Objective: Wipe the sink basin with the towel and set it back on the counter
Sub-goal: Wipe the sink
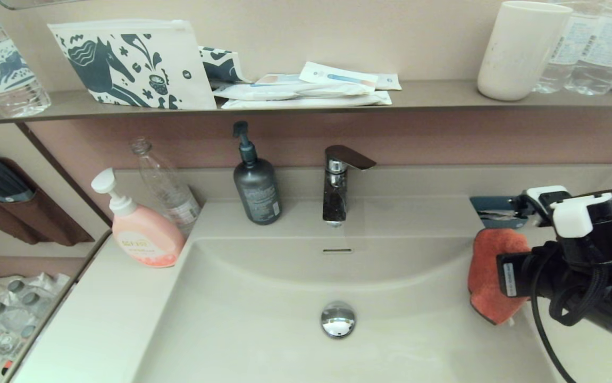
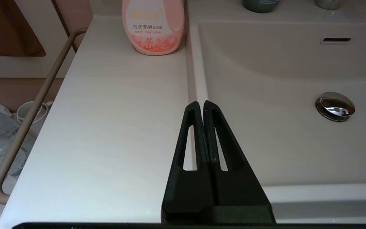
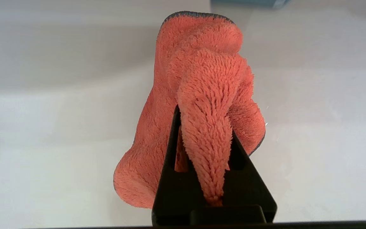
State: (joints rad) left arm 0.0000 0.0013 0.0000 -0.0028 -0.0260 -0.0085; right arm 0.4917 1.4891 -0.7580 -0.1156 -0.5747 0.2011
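Towel gripped at right rim of sink basin, wipe pending.

Left to right: pink laundry-detergent pump bottle (image 1: 143,234) on tabletop (image 2: 106,127) at left; left gripper (image 2: 201,105) parked over basin's left rim, fingers closed on nothing. Sink basin (image 1: 263,330), chrome drain plug (image 1: 337,319) at centre. Right gripper (image 3: 205,111) at right rim, fingers clamped on bunched towel (image 1: 492,276); cloth hanging ahead of fingers, judged so fabric meets basin first.
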